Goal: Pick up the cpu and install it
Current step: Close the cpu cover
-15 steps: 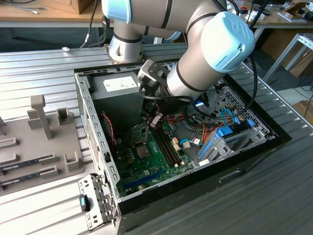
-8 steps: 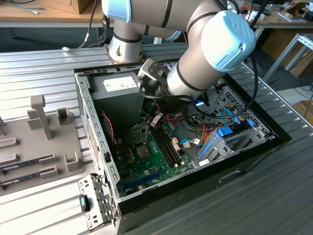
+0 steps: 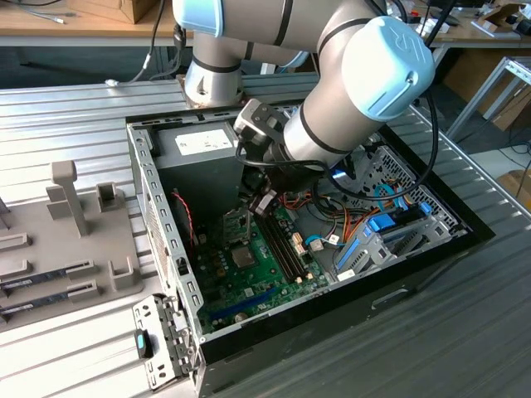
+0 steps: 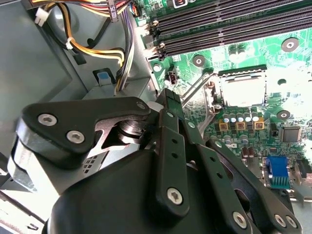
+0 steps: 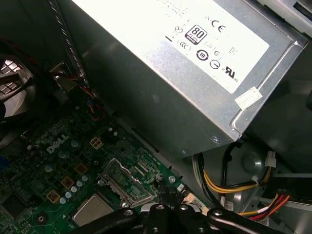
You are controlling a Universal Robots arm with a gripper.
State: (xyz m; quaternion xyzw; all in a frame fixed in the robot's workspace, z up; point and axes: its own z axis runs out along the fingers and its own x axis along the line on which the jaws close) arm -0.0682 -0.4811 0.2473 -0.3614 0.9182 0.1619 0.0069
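Observation:
The cpu (image 4: 242, 90) is a silvery square lying flat in its socket on the green motherboard (image 4: 253, 51). It also shows in the first wrist view (image 5: 91, 210) and in the exterior view (image 3: 243, 255). The socket's metal load plate (image 5: 127, 181) stands tilted up beside it, and a thin lever (image 4: 196, 87) runs along the socket edge. My gripper (image 4: 168, 93) hangs inside the open computer case (image 3: 153, 207), just off the socket's plate side. Its fingertips are pressed together, and I see nothing between them. From the first wrist view, the gripper (image 5: 168, 195) tips sit next to the plate's edge.
The grey power supply (image 5: 170, 73) stands close behind the gripper. Yellow and orange cables (image 4: 97, 48) run beside it. Black memory slots (image 4: 234, 24) lie past the socket. A drive cage (image 3: 390, 232) fills the case on the exterior view's right. A grey fixture tray (image 3: 66, 224) sits outside on its left.

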